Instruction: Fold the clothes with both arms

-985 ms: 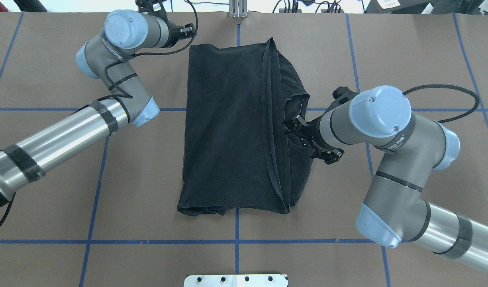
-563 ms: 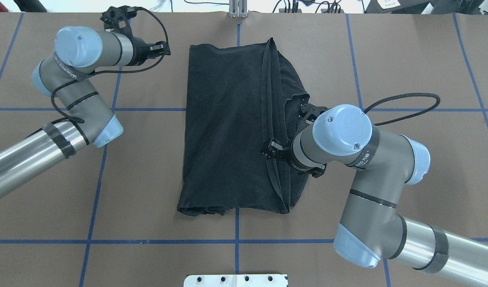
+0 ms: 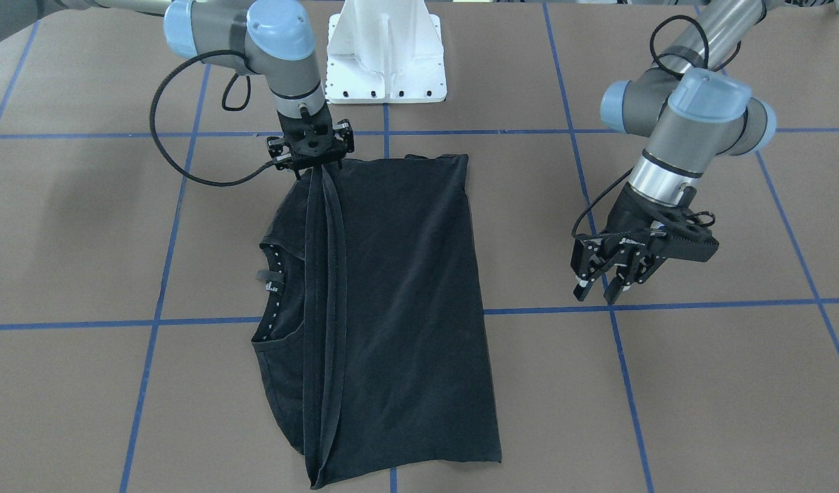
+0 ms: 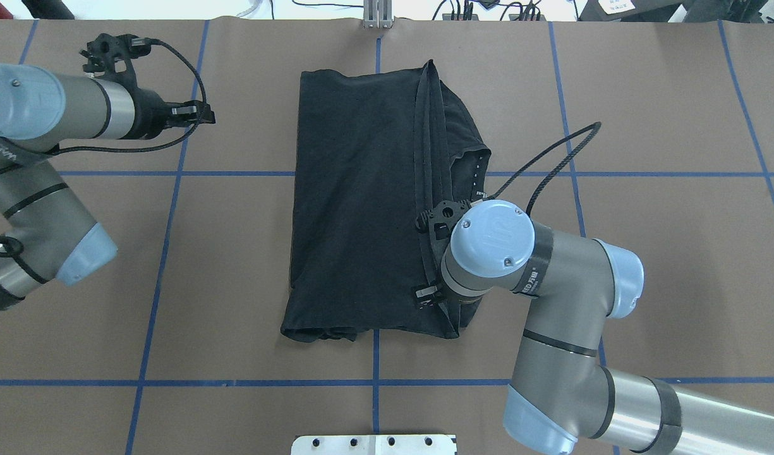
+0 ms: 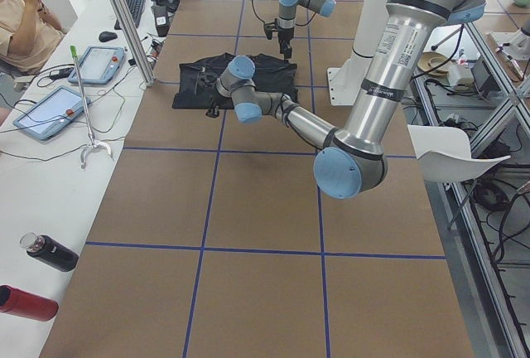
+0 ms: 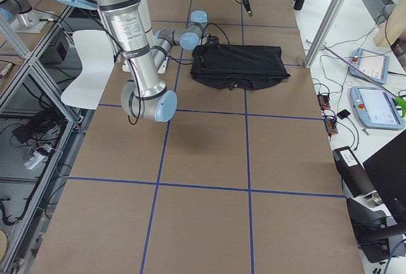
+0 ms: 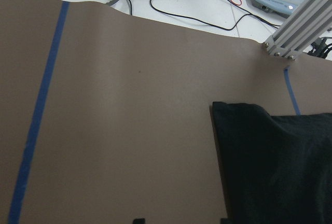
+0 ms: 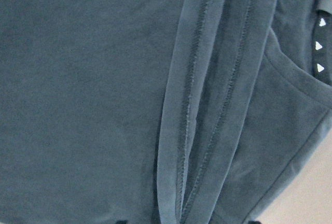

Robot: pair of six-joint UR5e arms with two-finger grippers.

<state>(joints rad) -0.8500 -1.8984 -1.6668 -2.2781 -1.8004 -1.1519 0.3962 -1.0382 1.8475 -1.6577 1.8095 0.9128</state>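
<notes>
Grey metal left arm (image 4: 77, 117) & right arm (image 4: 567, 268), lt-blue joint caps (image 4: 489, 239), blk cables (image 4: 551, 161), white bolted base (image 3: 385, 51).

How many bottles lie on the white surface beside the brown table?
2: a black bottle and a red bottle, close together at the near end in the exterior left view. More may be hidden.

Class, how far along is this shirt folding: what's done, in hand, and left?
Done: the t-shirt has one side folded over. In hand: the right pincer is at its robot-side edge. Remaining: the left pincer hangs open off the t-shirt; further folds seem needed.
</notes>
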